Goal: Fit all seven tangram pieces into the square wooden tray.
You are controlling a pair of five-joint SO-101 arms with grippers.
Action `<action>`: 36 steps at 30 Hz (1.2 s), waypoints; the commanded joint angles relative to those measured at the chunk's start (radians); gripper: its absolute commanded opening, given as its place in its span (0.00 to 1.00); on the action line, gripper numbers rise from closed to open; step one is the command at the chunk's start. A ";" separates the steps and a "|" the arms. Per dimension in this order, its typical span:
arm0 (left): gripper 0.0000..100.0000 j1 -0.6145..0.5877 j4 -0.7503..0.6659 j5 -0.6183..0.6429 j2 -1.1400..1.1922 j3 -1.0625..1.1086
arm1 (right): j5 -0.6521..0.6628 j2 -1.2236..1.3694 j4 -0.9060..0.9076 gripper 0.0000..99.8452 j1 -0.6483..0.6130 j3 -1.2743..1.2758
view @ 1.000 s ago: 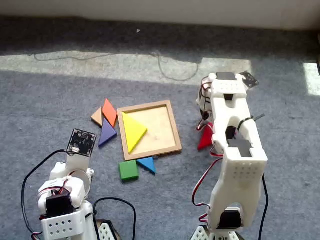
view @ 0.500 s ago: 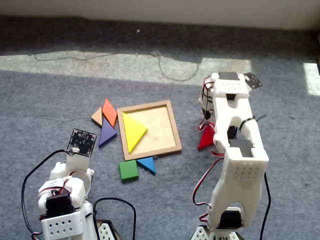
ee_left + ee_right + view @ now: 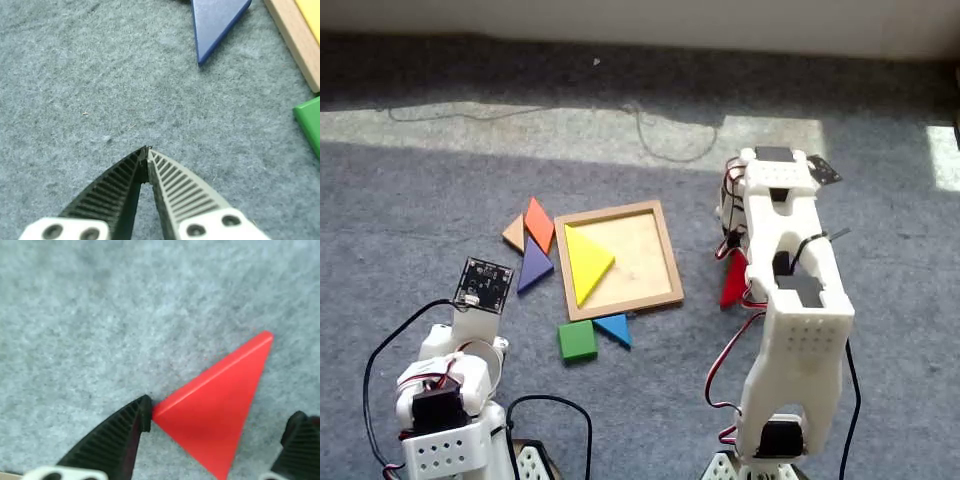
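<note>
The square wooden tray (image 3: 663, 262) holds a large yellow triangle (image 3: 585, 260). Left of it lie an orange parallelogram (image 3: 539, 224), a tan piece (image 3: 514, 233) and a dark blue triangle (image 3: 533, 266). A green square (image 3: 577, 341) and a small blue triangle (image 3: 615, 327) lie at its near side. The red triangle (image 3: 220, 410) lies on the carpet right of the tray, partly under the right arm (image 3: 790, 280). My right gripper (image 3: 221, 416) is open astride it, one fingertip (image 3: 142, 412) touching a corner. My left gripper (image 3: 146, 152) is shut and holds nothing, over bare carpet near the dark blue triangle (image 3: 215, 20).
Grey carpet covers the whole floor. A thin cable (image 3: 660, 140) lies on the sunlit strip behind the tray. The left arm (image 3: 455, 400) sits at the near left. In the left wrist view the tray's edge (image 3: 295, 45) and the green square (image 3: 310, 122) are close.
The right arm has shifted slightly, and the red triangle beside it now looks narrower and a little lower in the high view. The left arm is still.
</note>
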 commanded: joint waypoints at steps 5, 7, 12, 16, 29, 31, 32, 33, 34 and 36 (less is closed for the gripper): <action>0.01 -0.002 -0.025 -0.006 -0.036 -0.025 | -0.011 -0.001 0.048 0.37 0.005 -0.028; 0.01 -0.002 -0.025 -0.006 -0.036 -0.025 | -0.011 -0.001 0.047 0.31 0.005 -0.028; 0.01 -0.002 -0.025 -0.006 -0.036 -0.025 | -0.002 -0.008 0.045 0.17 0.002 -0.031; 0.01 -0.002 -0.025 -0.006 -0.036 -0.025 | 0.040 -0.008 0.067 0.16 -0.005 -0.073; 0.01 -0.002 -0.025 -0.006 -0.036 -0.025 | 0.091 -0.008 0.263 0.16 -0.071 -0.266; 0.01 -0.002 -0.025 -0.006 -0.036 -0.025 | 0.098 -0.007 0.292 0.16 -0.085 -0.291; 0.01 -0.004 -0.025 -0.006 -0.036 -0.025 | 0.103 -0.007 0.300 0.16 -0.085 -0.298; 0.01 -0.004 -0.025 -0.006 -0.036 -0.025 | 0.103 -0.007 0.300 0.16 -0.082 -0.303; 0.01 -0.004 -0.025 -0.006 -0.036 -0.025 | 0.104 -0.005 0.298 0.16 -0.077 -0.303; 0.01 -0.004 -0.025 -0.006 -0.036 -0.025 | 0.127 -0.001 0.295 0.16 -0.056 -0.303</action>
